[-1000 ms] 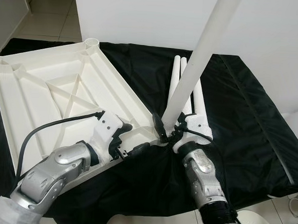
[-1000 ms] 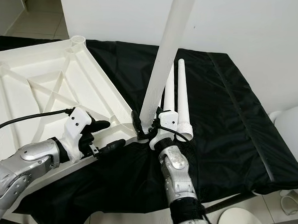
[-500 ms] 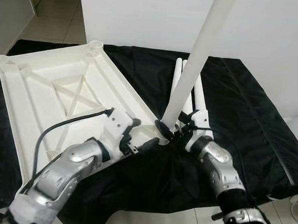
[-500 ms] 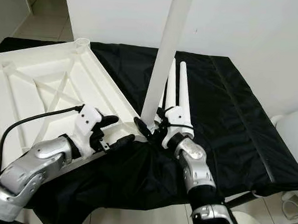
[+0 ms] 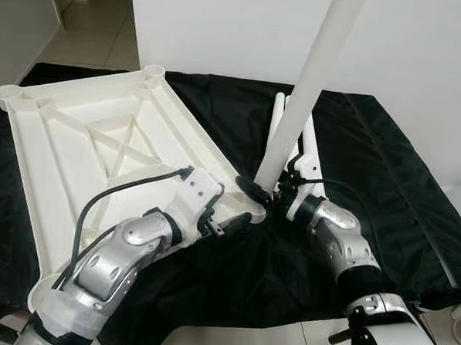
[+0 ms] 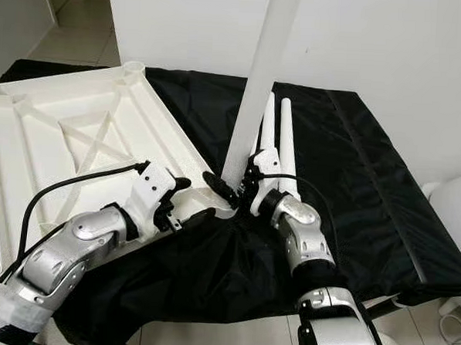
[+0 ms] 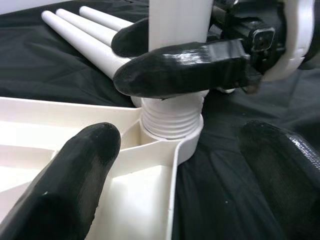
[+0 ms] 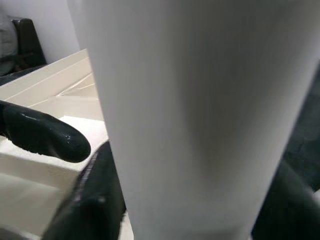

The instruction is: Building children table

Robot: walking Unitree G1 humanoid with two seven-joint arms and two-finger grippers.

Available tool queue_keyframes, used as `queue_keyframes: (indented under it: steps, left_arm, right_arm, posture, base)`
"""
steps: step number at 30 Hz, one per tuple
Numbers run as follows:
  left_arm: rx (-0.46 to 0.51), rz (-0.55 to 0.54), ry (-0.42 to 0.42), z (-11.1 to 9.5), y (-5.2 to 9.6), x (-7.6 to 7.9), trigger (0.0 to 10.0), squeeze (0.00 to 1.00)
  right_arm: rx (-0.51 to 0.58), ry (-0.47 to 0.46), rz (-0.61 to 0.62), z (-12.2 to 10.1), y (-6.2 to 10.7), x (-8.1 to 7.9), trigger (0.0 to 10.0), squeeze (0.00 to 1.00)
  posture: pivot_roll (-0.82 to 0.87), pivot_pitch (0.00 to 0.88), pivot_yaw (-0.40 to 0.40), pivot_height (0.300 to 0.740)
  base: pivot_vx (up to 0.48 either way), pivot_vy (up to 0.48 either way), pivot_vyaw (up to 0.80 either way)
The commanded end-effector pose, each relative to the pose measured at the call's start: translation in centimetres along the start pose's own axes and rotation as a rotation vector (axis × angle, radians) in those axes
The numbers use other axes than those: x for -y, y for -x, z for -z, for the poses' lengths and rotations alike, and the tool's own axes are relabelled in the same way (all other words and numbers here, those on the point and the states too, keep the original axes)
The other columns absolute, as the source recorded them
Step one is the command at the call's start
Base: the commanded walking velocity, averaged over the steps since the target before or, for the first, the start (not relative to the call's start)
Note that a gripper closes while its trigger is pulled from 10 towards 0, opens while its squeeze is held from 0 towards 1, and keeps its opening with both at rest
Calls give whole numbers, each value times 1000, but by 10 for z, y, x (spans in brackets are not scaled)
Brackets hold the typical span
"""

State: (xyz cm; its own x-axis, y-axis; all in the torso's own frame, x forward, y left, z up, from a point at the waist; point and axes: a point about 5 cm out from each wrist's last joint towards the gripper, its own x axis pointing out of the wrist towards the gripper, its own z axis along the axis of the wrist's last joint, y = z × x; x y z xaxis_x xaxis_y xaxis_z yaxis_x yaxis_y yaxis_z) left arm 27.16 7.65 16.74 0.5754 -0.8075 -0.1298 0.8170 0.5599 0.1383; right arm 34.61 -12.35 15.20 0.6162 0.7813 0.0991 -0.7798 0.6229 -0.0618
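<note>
- The upright table leg [image 5: 295, 118] stands in the threaded corner socket [image 7: 171, 125] at the near right corner of the upturned tabletop [image 5: 93, 146]. Threads show above the socket rim, so it looks only partly screwed in.
- Risk: the leg leans slightly; turned off-axis it could cross-thread or pop out of the socket.
- Risk: the tabletop lies on a loose black cloth [image 5: 370, 164] and could slide or pivot under the twisting force if not braced.
- Risk: the three spare legs [image 6: 275, 132], lying just beyond the socket on the far side, could be knocked and roll.
- The right gripper [image 5: 269, 198] reaches in from the right, its fingers clamped round the leg's base.
- The left gripper [image 5: 232, 217] reaches in from the near left, fingers spread apart astride the tabletop's corner edge, holding nothing.
</note>
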Motion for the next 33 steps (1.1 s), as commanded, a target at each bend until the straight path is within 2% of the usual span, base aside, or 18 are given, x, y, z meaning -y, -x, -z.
queue_keyframes:
  steps: [1, 5, 7, 11, 12, 17, 20, 23, 26, 30, 32, 33]
  left_arm:
    - [-18, -113, -5, 3, -2, -6, 10000, 0]
    - [12, -109, -25, 0, -6, -6, 10000, 0]
    - [26, -101, 4, 0, -11, -7, 10000, 0]
    - [34, -88, -3, -2, -14, -8, 10000, 0]
    - [33, -85, -15, -3, -15, -10, 10000, 0]
    - [29, -93, -22, -4, -13, -13, 10000, 0]
    - [37, -140, 7, -6, -11, -21, 10000, 0]
    - [54, -163, 47, -6, -10, -23, 10000, 0]
    - [59, -178, 52, -6, -9, -24, 10000, 0]
    - [59, -178, 52, -6, -9, -24, 10000, 0]
    - [51, -182, 38, -3, -5, -27, 10000, 0]
    - [51, -182, 38, -3, -5, -27, 10000, 0]
  right_arm:
    - [-19, 10, 3, 2, 4, 5, 0, 0]
    - [-26, -5, 25, 4, 7, 7, 0, 0]
    - [-30, -25, 31, 7, 11, 7, 0, 0]
    - [-34, -33, 36, 11, 15, 6, 0, 0]
    - [-34, -27, 64, 12, 16, 7, 10000, 0]
    - [-10, -28, 109, 10, 14, 4, 10000, 0]
    - [45, -64, 328, 9, 7, 0, 10000, 0]
    - [44, -60, 397, 12, 6, -5, 10000, 0]
    - [41, -59, 452, 14, 4, -11, 10000, 0]
    - [41, -59, 452, 14, 4, -11, 10000, 0]
    - [42, -74, 580, 16, 1, -21, 10000, 0]
    - [42, -74, 580, 16, 1, -21, 10000, 0]
  posture:
    - [101, 13, -62, 740]
    - [103, 34, -79, 740]
    - [85, 62, -81, 740]
    - [75, 88, -76, 740]
    - [70, 94, -73, 740]
    - [63, 95, -67, 740]
    - [63, 93, -62, 740]
    - [60, 90, -62, 740]
    - [57, 90, -60, 740]
    - [57, 90, -60, 740]
    - [57, 79, -43, 740]
    - [57, 79, -43, 740]
  base:
    - [0, 0, 0]
    - [0, 0, 0]
    - [0, 0, 0]
    - [0, 0, 0]
    - [0, 0, 0]
    - [0, 0, 0]
    - [0, 0, 0]
    - [0, 0, 0]
    - [0, 0, 0]
    - [0, 0, 0]
    - [0, 0, 0]
    - [0, 0, 0]
